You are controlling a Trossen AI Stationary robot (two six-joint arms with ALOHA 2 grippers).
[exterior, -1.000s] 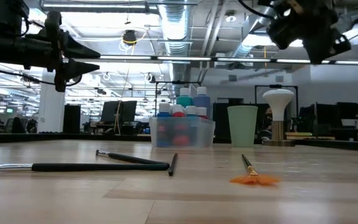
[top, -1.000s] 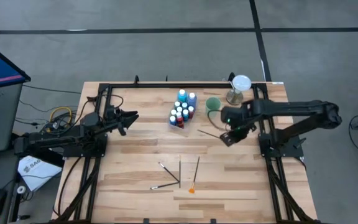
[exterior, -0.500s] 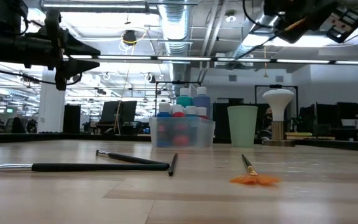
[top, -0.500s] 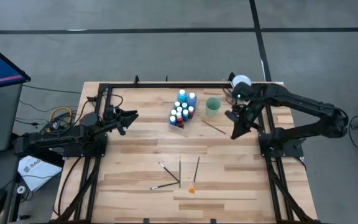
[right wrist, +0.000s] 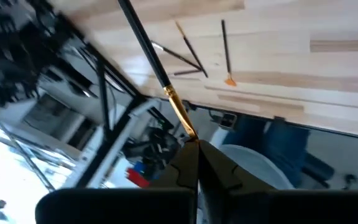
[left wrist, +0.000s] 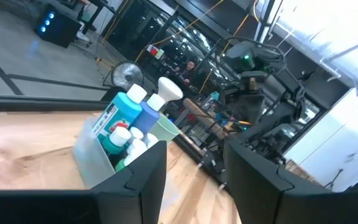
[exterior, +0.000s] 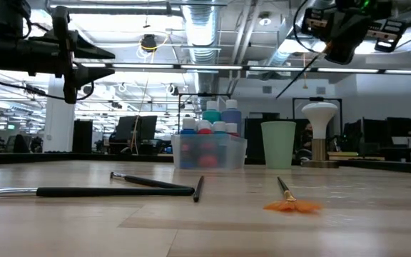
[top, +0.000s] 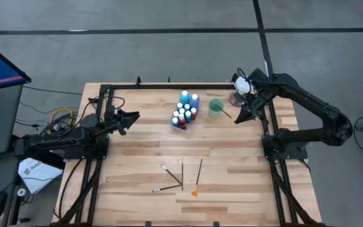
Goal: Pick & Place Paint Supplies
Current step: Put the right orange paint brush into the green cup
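Right jaws [top: 241, 117] clamped on paintbrush [right wrist: 157, 70], raised beside green cup [top: 216, 108].

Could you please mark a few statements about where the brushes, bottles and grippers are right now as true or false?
1. The right gripper is shut on a thin dark-handled paintbrush. True.
2. The pale green plastic cup lies tipped over. False: it stands upright.
3. Four thin paintbrushes lie on the wooden table. True.
4. The left gripper holds a white-capped paint bottle. False: its fingers hold nothing; the white-capped paint bottles sit in the clear plastic tray.
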